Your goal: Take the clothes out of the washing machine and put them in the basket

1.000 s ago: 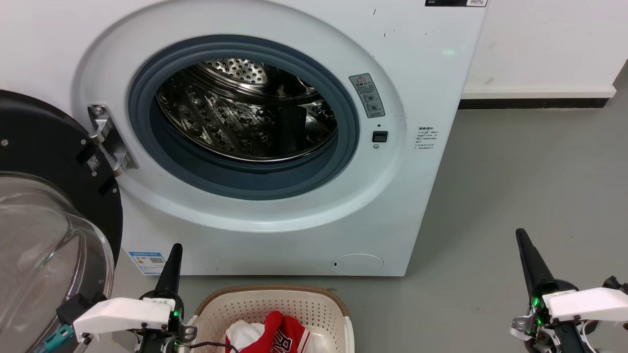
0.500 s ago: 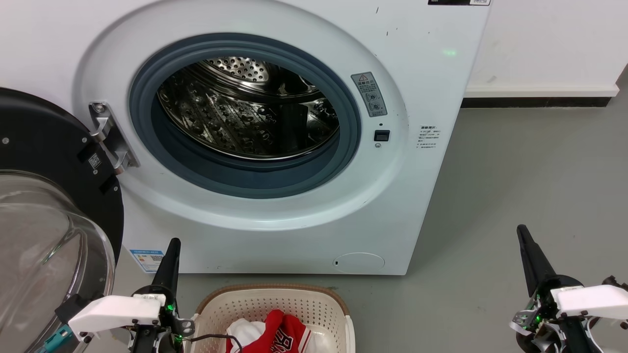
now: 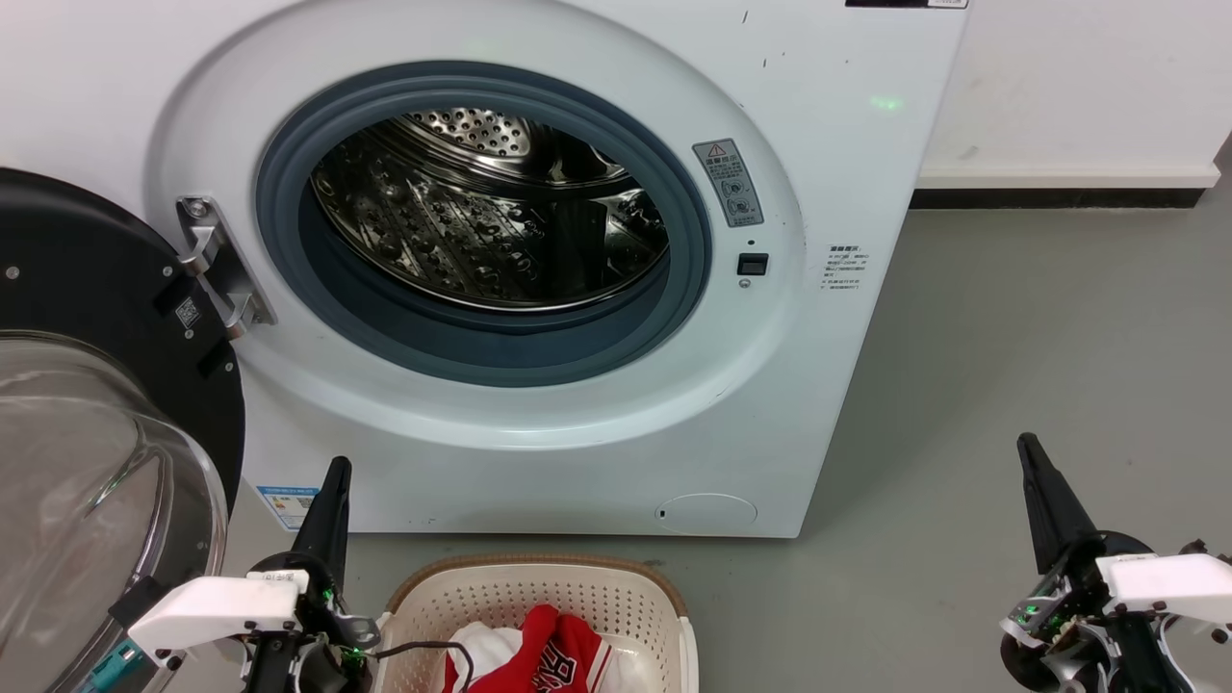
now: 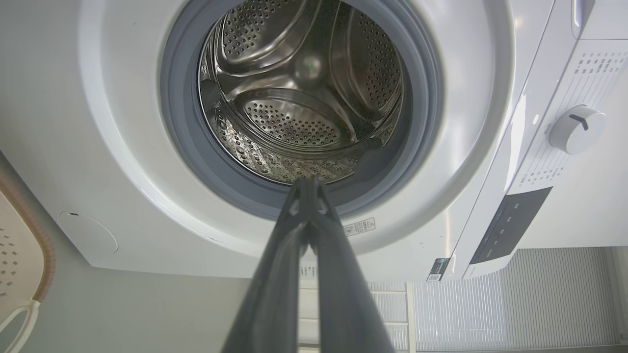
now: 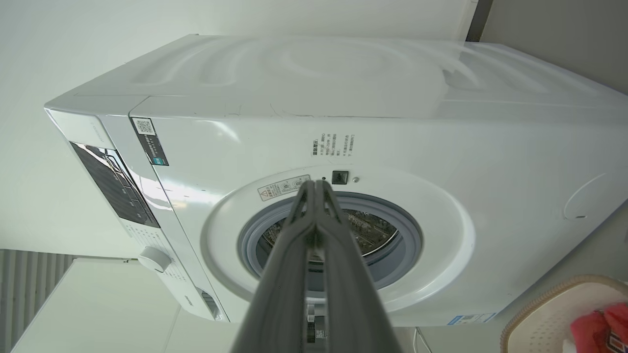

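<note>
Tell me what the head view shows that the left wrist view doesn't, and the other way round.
Head view adds the open glass door, the red and white clothes lying in the basket, and the right gripper. Left wrist view adds the control knob and dark display panel. Both share the washing machine, its perforated steel drum, the basket's rim and the left gripper, jaws shut.

Laundry room: washing machine (image 3: 847, 154) on grey floor (image 3: 1020, 385).
</note>
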### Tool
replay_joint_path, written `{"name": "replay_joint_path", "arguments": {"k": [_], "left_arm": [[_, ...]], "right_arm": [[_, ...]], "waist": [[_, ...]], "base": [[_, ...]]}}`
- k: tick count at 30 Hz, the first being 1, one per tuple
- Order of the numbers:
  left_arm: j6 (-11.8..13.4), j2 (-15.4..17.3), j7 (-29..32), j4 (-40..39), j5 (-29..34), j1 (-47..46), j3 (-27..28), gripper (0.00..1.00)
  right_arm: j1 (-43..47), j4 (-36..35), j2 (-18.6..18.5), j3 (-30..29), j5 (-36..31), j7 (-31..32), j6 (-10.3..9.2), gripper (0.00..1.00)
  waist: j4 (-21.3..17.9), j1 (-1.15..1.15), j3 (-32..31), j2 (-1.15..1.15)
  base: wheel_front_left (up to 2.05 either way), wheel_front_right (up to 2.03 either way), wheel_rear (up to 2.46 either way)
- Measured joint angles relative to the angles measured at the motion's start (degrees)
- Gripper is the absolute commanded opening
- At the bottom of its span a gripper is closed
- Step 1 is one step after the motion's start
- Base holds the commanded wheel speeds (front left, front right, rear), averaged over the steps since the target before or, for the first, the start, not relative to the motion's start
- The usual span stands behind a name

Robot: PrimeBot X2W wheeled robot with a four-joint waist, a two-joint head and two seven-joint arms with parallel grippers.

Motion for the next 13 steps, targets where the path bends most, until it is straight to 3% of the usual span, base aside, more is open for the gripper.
{"name": "replay_joint_path", "arguments": {"k": [13], "left_arm": [[-0.4,0.0,0.5,0.2,-2.2,-0.3,0.3,0.0]], "right_arm": [[-0.5,0.4,0.2,-0.4,2.2,0.5,0.0,0.0]], "waist": [[0.1,0.0,0.1,0.0]], "base": [[0.0,0.0,0.0]]}}
